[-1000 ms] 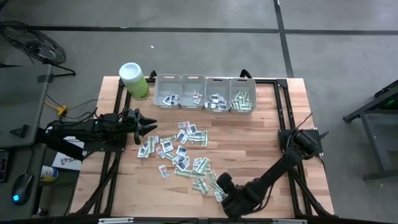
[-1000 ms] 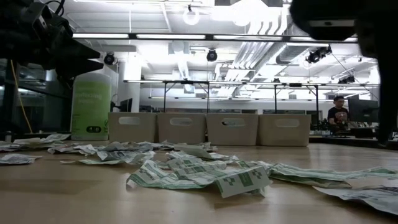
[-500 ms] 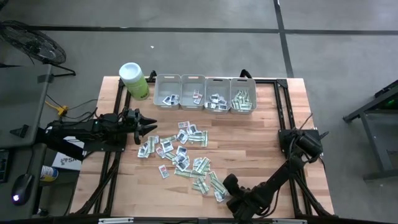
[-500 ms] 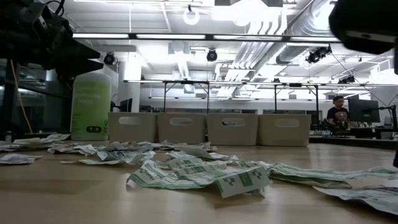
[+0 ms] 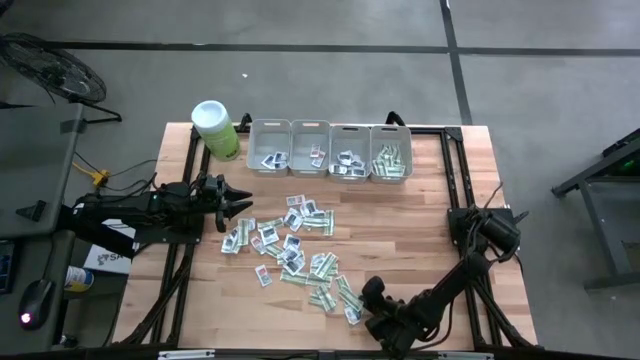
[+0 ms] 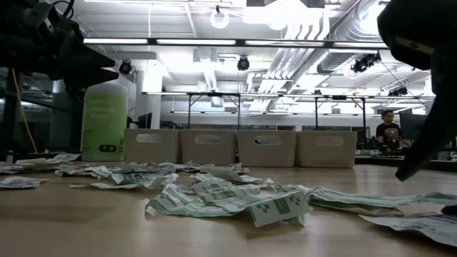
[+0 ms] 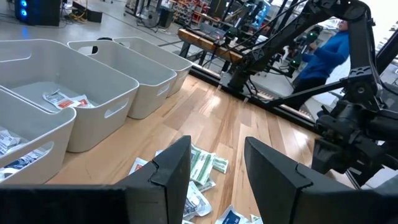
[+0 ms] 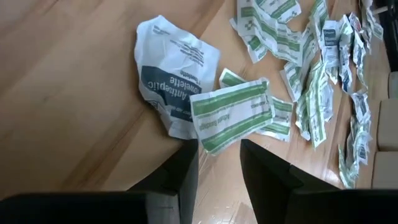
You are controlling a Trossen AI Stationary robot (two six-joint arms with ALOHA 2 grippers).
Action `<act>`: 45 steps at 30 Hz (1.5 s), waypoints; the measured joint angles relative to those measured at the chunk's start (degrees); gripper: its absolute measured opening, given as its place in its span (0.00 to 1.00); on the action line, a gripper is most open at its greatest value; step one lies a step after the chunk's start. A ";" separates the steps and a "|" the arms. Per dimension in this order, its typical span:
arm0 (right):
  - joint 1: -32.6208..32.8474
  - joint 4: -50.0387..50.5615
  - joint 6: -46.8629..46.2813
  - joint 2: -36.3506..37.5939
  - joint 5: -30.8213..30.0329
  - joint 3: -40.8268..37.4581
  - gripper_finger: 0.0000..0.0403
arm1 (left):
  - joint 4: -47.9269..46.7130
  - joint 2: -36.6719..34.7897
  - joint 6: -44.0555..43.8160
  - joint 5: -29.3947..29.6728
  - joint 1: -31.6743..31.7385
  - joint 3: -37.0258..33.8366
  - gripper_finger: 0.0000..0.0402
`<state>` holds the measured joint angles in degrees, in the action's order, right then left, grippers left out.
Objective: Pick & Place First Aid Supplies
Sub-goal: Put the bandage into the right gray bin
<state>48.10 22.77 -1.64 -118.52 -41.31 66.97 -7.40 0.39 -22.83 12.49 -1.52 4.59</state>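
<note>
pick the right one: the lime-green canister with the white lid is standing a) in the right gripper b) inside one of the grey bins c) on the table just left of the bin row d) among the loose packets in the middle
c: in the high view the lime-green canister stands on the table at the left end of the row of grey bins, outside them and apart from the loose packets.

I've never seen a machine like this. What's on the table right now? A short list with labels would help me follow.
Table: wooden table
Loose items: pile of small paper packets scattered mid-table
Containers: four grey bins in a row at the far edge, each with a few packets inside
Other: lime-green canister beside the bins
Left gripper: open, empty, at the pile's left edge
Right gripper: open, low at the near edge, before a green-and-white strip lying across a crumpled white packet
</note>
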 joint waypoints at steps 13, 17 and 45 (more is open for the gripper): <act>-0.20 -2.79 4.56 -0.13 1.55 -0.27 0.21 | 0.00 -0.01 0.01 0.00 -0.02 0.00 0.37; -0.24 -2.89 4.65 -0.13 2.71 -0.27 0.11 | 0.00 0.00 0.00 0.00 -0.01 0.00 0.37; -3.60 18.35 -5.61 -0.40 -14.52 16.53 0.00 | 0.00 0.01 0.00 0.00 -0.02 0.01 0.37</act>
<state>44.50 41.12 -7.25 -118.92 -55.83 83.50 -7.40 0.40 -22.82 12.49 -1.53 4.60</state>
